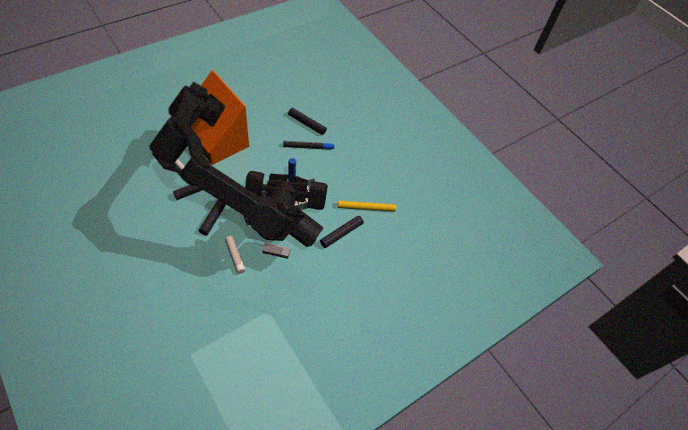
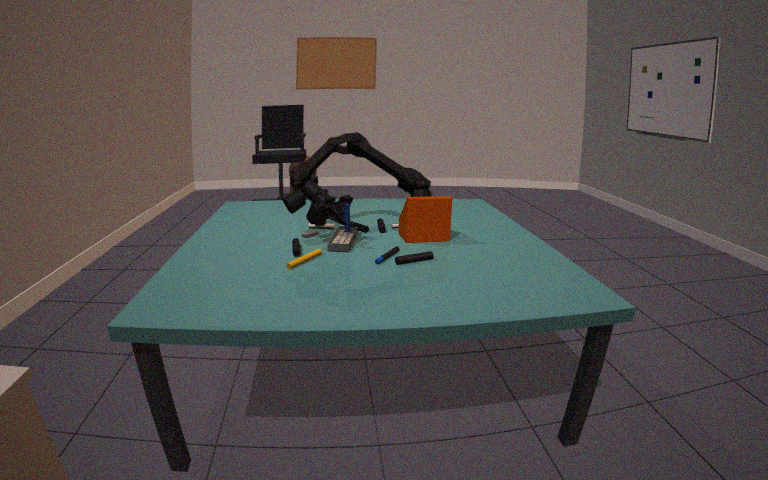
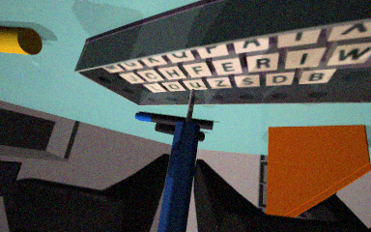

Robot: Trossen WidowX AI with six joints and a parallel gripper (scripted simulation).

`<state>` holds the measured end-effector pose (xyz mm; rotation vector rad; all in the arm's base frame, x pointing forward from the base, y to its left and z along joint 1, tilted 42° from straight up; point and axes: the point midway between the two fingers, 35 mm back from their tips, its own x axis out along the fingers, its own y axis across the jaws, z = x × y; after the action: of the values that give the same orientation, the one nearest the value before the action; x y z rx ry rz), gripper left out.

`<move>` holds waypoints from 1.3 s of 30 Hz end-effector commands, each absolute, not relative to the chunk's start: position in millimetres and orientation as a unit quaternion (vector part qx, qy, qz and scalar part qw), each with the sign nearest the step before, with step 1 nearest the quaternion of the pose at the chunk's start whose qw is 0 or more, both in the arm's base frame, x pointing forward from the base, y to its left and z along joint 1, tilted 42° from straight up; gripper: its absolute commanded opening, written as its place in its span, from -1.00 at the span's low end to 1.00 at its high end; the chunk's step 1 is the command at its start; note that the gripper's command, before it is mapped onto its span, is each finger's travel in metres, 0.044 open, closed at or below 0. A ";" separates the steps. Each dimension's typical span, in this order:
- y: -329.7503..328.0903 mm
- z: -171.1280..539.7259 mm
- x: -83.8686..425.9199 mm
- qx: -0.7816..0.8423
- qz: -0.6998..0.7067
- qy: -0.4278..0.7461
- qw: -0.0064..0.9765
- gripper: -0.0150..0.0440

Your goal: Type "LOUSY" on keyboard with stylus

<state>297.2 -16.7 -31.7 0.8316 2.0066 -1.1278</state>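
My gripper (image 3: 182, 162) is shut on the blue stylus (image 1: 292, 169) (image 2: 347, 217) (image 3: 179, 179), which stands nearly upright with its thin grey tip pointing at the keyboard. The dark keyboard (image 2: 340, 247) (image 3: 140, 50) has pale letter keys; the arm hides most of it in the top view. In the wrist view the tip appears at the near edge of the U key (image 3: 194, 84), between the O key (image 3: 174, 86) and the Z key (image 3: 223, 82). The L key (image 3: 154, 87) and S key (image 3: 246, 80) lie in the same row. I cannot tell whether the tip touches U. The Y key is not visible.
An orange wedge block (image 1: 230, 119) (image 2: 425, 220) (image 3: 309, 169) stands near the arm's base. A yellow stick (image 1: 366, 206) (image 2: 304, 258) (image 3: 14, 41), a blue-tipped black pen (image 1: 304, 144) (image 2: 387, 255) (image 3: 169, 119), several black sticks and a grey block (image 1: 276, 250) lie around the keyboard.
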 end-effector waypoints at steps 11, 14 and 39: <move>-21.1 -36.7 296.6 0.317 -0.432 0.772 0.342 -0.22; -21.9 -37.6 296.6 0.317 -0.432 0.772 0.342 -0.22; 4.3 -8.9 297.2 0.317 -0.431 0.773 0.341 -0.22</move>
<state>297.0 1.6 -12.0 0.8180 2.0105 -1.1188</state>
